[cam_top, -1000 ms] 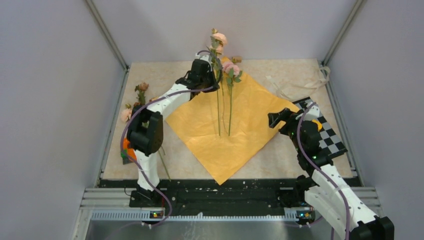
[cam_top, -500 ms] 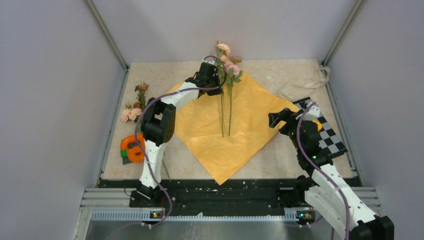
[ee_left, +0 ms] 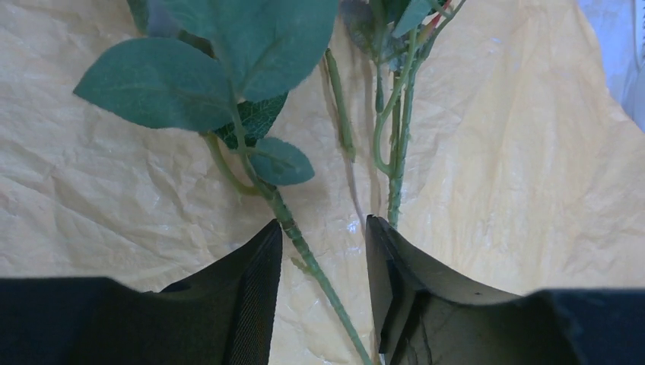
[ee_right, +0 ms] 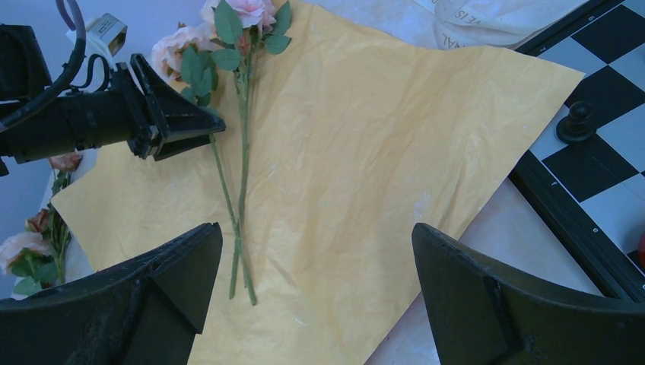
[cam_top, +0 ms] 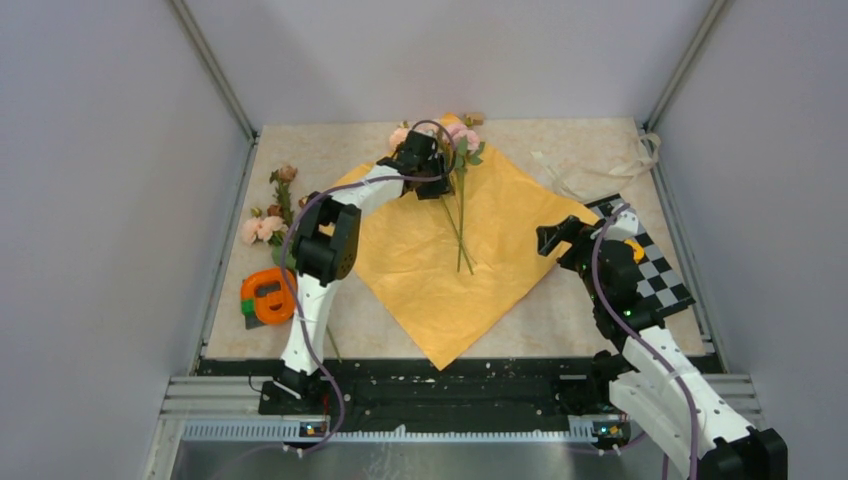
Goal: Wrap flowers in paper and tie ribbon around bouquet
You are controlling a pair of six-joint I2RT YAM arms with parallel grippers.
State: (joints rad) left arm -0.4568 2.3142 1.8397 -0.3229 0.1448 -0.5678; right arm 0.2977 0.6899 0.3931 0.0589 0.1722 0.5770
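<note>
Toward the far edge of the desk (cam_top: 330, 150), the paper (cam_top: 450, 290) lies flat as a diamond, pale yellow-orange face up, one corner pointing at the arms and the opposite one at the back wall. Two of the flowers (cam_top: 461, 215) lie on it, blooms at the far corner and bare stems running toward the middle, where they cross just short of their cut ends. The left gripper (ee_left: 323, 228) sits low over the upper stems with its pincer parted; one stem passes loosely through the gap, nearer one finger, and nothing looks pinched. The right gripper (ee_right: 316, 236) hangs over the paper's right corner, spread wide and empty. More blooms (cam_top: 265, 225) wait off the sheet by the left edge, near a small orange-and-green object (cam_top: 265, 295). The ribbon (cam_top: 645, 152) trails loosely in the far right corner, beyond a checkered board (cam_top: 655, 265). These stems look light and thin, probably springy enough to roll or swing once let go, and the petals and leaves would likely crush. The bare stretch of stem below the leaves seems the safest place to pinch. The sheet appears thin, crinkly and likely slick, so it should keep a fold but may slide. A free side corner, lifted and drawn across the stems, looks the best hold.
</note>
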